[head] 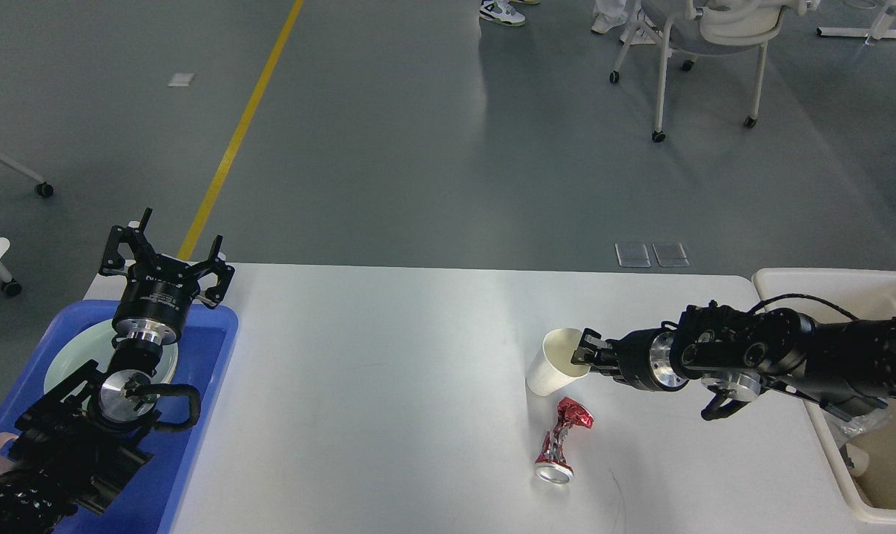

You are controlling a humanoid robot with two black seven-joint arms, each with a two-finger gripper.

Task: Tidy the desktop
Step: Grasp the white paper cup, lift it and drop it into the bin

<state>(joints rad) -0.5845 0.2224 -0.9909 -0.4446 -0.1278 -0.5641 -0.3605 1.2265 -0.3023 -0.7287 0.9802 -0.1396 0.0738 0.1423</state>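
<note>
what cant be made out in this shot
Head view only:
- right gripper at the paper cup: the fingers sit on the rim, the cup wall hides how they close.
- cream bin: cut off by the right edge, the right arm covers part of its inside.
- plate in the blue tray: the left arm covers most of it.
- crushed can: label too small to read.

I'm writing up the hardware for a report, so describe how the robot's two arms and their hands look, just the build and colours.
Both arms are black and chunky, with bare silver metal rings at the wrist joints. The left hand has two black skeletal linkage fingers on a black cylinder with small white lettering, too small to read. The right hand is black and blocky. A thin black cable loops above the right arm, and another loops beside the left wrist.
</note>
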